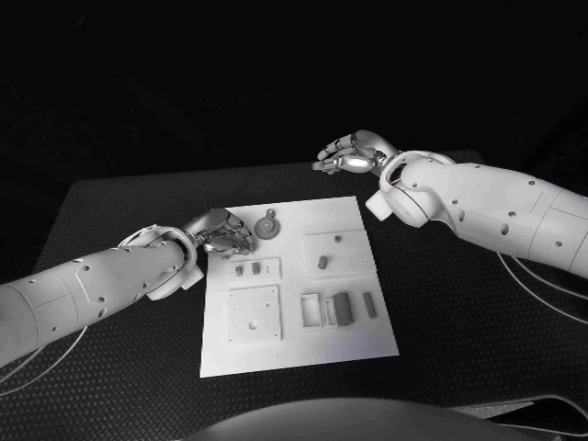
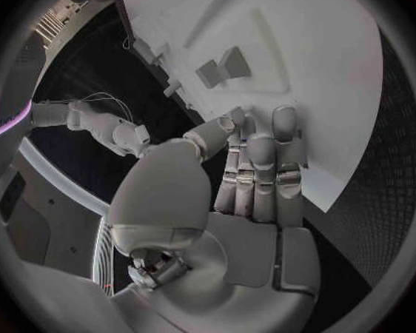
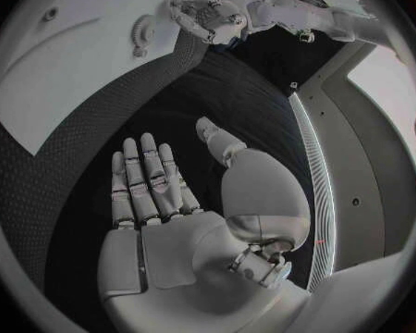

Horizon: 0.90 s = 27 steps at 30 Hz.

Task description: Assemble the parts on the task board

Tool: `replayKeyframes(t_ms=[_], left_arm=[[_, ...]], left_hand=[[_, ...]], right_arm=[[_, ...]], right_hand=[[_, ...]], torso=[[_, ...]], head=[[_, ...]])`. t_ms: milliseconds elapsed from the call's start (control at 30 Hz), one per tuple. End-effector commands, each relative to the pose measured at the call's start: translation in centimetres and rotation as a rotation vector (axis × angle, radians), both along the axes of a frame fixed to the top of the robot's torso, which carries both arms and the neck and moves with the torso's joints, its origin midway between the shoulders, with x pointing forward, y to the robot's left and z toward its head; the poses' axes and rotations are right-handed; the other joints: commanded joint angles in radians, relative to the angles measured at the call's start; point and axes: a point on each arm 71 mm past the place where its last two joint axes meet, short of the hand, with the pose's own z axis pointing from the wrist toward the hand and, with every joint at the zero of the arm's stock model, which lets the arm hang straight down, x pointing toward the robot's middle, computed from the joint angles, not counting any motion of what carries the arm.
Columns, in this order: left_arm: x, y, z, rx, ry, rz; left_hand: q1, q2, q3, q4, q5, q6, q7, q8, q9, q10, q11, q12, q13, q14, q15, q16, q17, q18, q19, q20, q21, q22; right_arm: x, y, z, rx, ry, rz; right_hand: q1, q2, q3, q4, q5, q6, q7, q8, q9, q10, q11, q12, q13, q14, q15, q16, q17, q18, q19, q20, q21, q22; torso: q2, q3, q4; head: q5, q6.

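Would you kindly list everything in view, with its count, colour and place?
Table: one, black, under everything.
Task board: one, white, mid-table.
Round part: one, grey, board's far edge, beside the left hand.
Small parts: several, grey, in and on the board's raised blocks.
Cables: a few, pale, under the right arm.
Left hand: one, silver, at the board's far left corner, fingers over the board.
Right hand: one, silver, above the table beyond the board, holding nothing.

No text, label, brand, number or sign can be read on the board [image 1: 351,344], the parts or the arms.
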Motion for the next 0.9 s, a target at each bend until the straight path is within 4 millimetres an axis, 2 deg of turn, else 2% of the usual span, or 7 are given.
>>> replayKeyframes(t_ms=[33, 700, 900], left_arm=[[-0.11, -0.49, -0.24, 0.000, 0.015, -0.021], [-0.14, 0.26, -0.31, 0.005, 0.010, -0.005], [-0.05, 0.32, -0.13, -0.013, -0.006, 0.008]], left_hand=[[0.000, 0.007, -0.008, 0.001, -0.004, -0.004, 0.004, 0.003, -0.001, -0.002, 0.003, -0.003, -0.001, -0.007, -0.003, 0.006, 0.001, 0.060, 0.001, -0.005, -0.005, 0.009], [0.001, 0.008, -0.009, 0.000, -0.004, -0.006, 0.004, 0.001, -0.001, -0.005, 0.004, -0.003, -0.001, -0.009, -0.002, 0.005, 0.001, 0.060, 0.000, -0.004, -0.007, 0.010], [-0.010, -0.005, -0.022, 0.001, -0.004, -0.031, 0.015, -0.014, -0.006, -0.035, 0.013, -0.009, -0.008, -0.015, 0.007, 0.004, 0.002, 0.061, -0.005, 0.001, -0.012, 0.012]], right_arm=[[-0.04, 0.13, -0.01, 0.001, 0.002, 0.015], [-0.07, -0.12, -0.01, 0.000, 0.003, 0.012], [-0.06, -0.08, -0.02, 0.000, 0.003, 0.013]], right_hand=[[-0.010, 0.001, 0.000, 0.004, -0.002, -0.009, 0.065, 0.007, -0.001, 0.008, 0.000, -0.005, -0.002, 0.004, -0.001, -0.006, -0.001, -0.014, -0.004, 0.000, -0.004, 0.001], [-0.010, 0.000, 0.000, 0.005, -0.002, -0.009, 0.065, 0.007, -0.002, 0.009, 0.000, -0.005, -0.004, 0.004, -0.001, -0.006, -0.001, -0.014, -0.004, 0.000, -0.006, 0.002], [-0.010, 0.000, 0.000, 0.005, -0.002, -0.009, 0.065, 0.007, -0.002, 0.009, 0.000, -0.005, -0.004, 0.004, -0.001, -0.006, -0.001, -0.014, -0.004, 0.000, -0.006, 0.002]], torso=[[0.001, -0.0003, -0.0003], [0.000, -0.0010, 0.0014], [0.000, -0.0007, 0.0011]], head=[[-0.002, 0.000], [-0.004, -0.004], [-0.002, -0.002]])
